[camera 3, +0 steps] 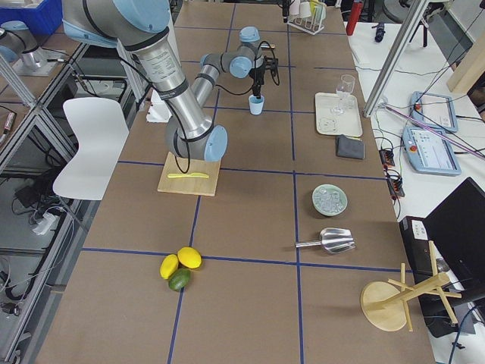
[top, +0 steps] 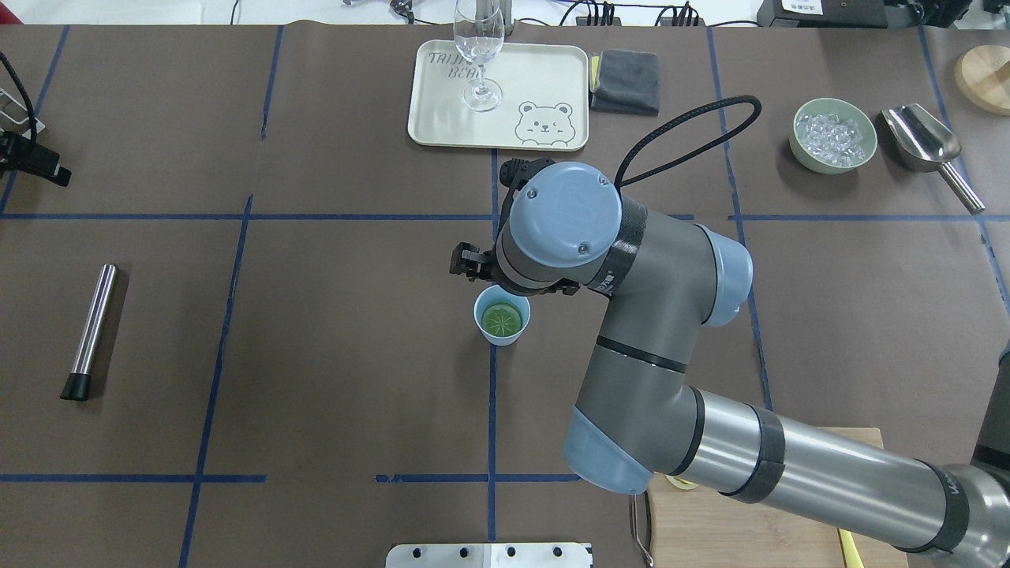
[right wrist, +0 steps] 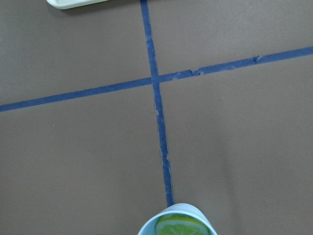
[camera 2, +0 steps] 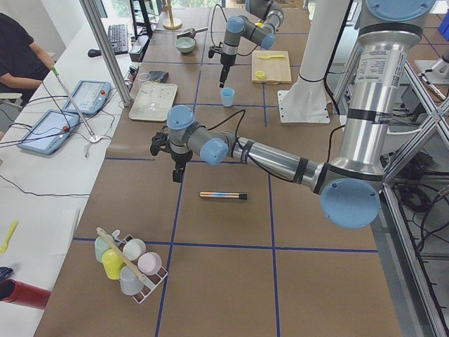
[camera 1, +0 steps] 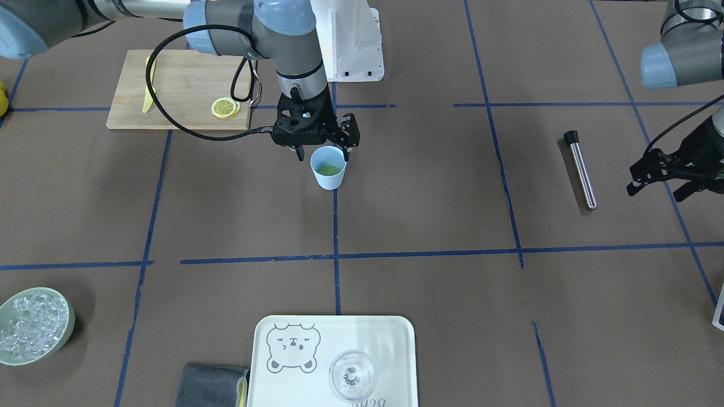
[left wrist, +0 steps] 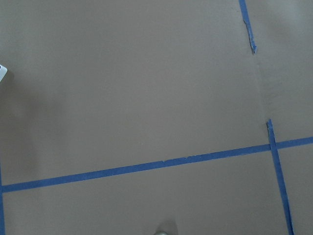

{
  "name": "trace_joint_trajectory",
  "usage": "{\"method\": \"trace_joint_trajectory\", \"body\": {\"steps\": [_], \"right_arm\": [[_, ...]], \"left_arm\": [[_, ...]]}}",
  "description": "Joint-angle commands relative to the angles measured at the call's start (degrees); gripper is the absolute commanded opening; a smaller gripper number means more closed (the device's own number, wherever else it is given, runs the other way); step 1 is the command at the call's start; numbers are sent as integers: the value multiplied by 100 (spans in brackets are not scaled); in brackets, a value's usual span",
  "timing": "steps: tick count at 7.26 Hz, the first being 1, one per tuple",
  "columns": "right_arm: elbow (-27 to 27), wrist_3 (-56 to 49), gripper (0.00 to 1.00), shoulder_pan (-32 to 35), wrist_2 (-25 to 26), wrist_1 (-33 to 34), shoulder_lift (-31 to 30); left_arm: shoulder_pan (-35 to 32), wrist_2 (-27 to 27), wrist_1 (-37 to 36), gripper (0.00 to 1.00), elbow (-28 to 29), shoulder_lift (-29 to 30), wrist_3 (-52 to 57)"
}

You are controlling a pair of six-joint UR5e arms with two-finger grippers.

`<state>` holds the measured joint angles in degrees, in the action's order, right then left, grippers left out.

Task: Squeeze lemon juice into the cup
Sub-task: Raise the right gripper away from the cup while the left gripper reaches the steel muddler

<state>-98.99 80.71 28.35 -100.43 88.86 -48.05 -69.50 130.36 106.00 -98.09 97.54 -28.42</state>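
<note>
From the front, the table (camera 1: 424,226) is covered with brown paper, and blue tape lines (camera 1: 335,237) divide it into squares. The cup (camera 1: 328,176) stands upright on one line near the middle, with the lemon slice (camera 1: 328,169) lying flat inside it. The right gripper (camera 1: 323,154) hangs just above the cup's far rim, its fingers wide apart and holding nothing. To its left in this view, a wooden board (camera 1: 175,85) carries a second slice (camera 1: 225,107) and a yellow knife (camera 1: 149,90). At the right edge the left gripper (camera 1: 659,189) is over bare paper, fingers also apart and empty, near a metal rod (camera 1: 581,169).

From overhead, a tray (top: 442,118) with a glass (top: 477,55) sits at the far edge. To the right of it are a grey cloth (top: 626,80), a bowl of ice (top: 832,167) and a scoop (top: 919,138).

In the left side view, a person (camera 2: 17,56) sits at a white side table (camera 2: 42,182) with two tablets (camera 2: 88,97). A rack of cups (camera 2: 130,263) stands on the near paper.

In the right side view, a white chair (camera 3: 95,144) stands beside the table. Some fruits (camera 3: 180,267) and a wooden stand (camera 3: 394,299) are on the near part.

The left wrist camera shows mostly paper and tape. The right wrist camera shows the cup's rim at the bottom edge, with the slice inside.
</note>
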Motion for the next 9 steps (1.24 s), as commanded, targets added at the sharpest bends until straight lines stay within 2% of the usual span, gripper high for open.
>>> {"method": "trace_joint_trajectory", "body": {"steps": [1,3,4,6,9], "right_arm": [[-59,-527,100,310,-98,244,-81],[-356,-1047,100,871,-632,272,-440],[-515,-1327,100,1152,-922,281,-624],[-595,-1820,100,1523,-1180,281,-854],[-762,-2567,100,2006,-1522,281,-1301]], "left_arm": [[452,-525,43,100,18,-68,-600],[718,-670,226,100,44,-356,-814],[745,-670,793,100,244,-593,-849],[1313,-679,1719,100,518,-754,-1881],[1580,-1003,1986,100,790,-763,-2124]]}}
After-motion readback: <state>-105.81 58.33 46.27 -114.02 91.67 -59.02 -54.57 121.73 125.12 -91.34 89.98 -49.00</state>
